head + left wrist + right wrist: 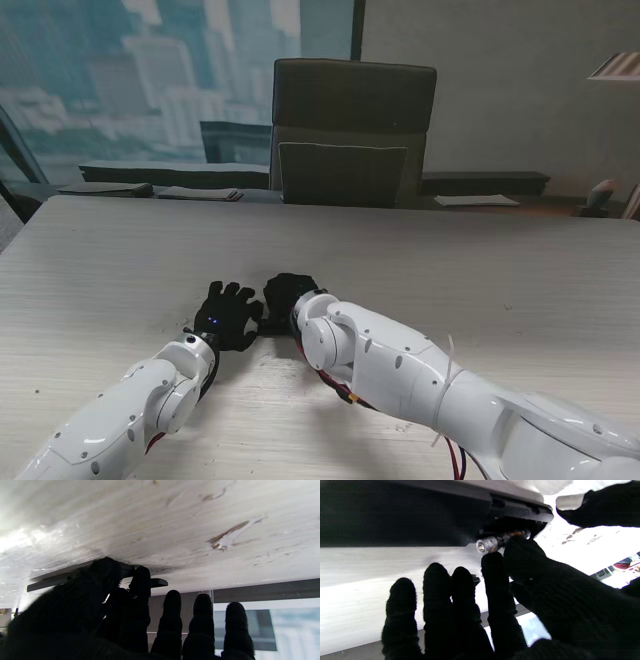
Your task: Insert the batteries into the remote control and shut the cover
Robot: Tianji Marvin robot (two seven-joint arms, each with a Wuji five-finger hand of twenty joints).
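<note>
My two black-gloved hands meet at the middle of the table, and they hide the remote in the stand view. The left hand (pixel 228 312) (pixel 130 625) has thumb and forefinger closed on the end of the flat dark remote control (pixel 62 578), which lies on the table; its other fingers are stretched out. The right hand (pixel 288 293) (pixel 495 605) pinches a silver battery (pixel 490 543) between thumb and forefinger. The battery sits at the mouth of the remote control's (pixel 420 512) open battery bay (pixel 520 515). No cover or second battery can be made out.
The pale wood-grain table (pixel 480 260) stretches wide on all sides of the hands. A dark office chair (pixel 350 135) stands at the far edge. Papers (pixel 475 200) and flat dark items (pixel 150 188) lie on the ledge behind it.
</note>
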